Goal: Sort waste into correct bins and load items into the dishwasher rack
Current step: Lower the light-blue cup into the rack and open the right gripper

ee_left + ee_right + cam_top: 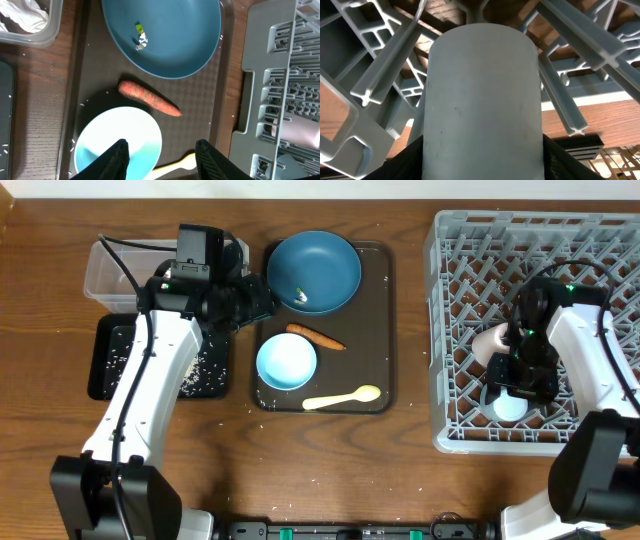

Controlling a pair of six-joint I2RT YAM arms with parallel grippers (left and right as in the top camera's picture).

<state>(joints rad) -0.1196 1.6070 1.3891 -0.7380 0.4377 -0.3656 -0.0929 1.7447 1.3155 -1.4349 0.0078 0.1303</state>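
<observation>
Filling the right wrist view, the small light blue cup (482, 100) sits clasped by the right gripper (480, 164) inside the dishwasher rack (460, 240), base hidden. Left gripper (161, 152) hangs partly open above the half-cropped light blue bowl (120, 132).

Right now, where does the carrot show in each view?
Overhead: carrot on the brown tray, between the dark blue plate and light blue bowl.
Left wrist: mid-frame, just below the plate.
Right wrist: not in it.
Shared landmark: the grey rack, in all three views.
</observation>
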